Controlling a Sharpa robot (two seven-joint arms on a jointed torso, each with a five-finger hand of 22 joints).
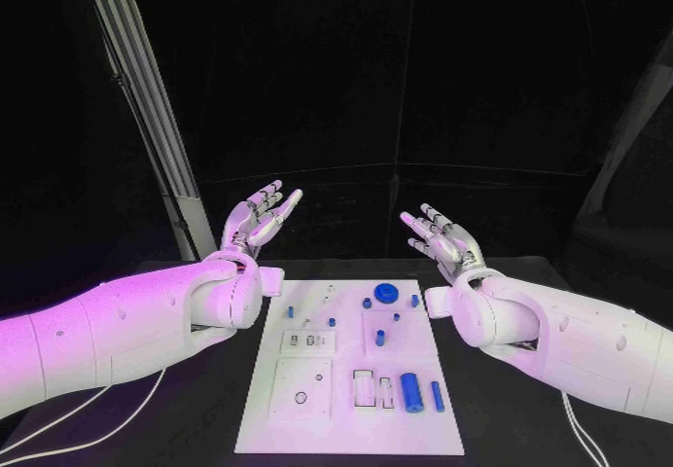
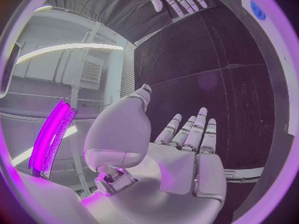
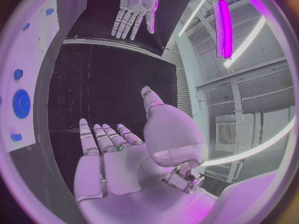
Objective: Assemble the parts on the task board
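We see our left hand (image 1: 263, 220) and right hand (image 1: 442, 238) raised with fingers spread, holding nothing, at twelve o'clock of the task board (image 1: 351, 428).

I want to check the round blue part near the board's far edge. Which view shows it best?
The head view: the round blue part sits in full on the task board. The right wrist view shows it bent at the rim; the left wrist view shows a blue round piece, likely the same.

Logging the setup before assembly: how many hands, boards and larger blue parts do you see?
Hands: 2, left hand, right hand
Task board: 1
Blue round disc: 1
Thick blue cylinder: 1
Total: 5. Smaller blue pieces are not counted here.
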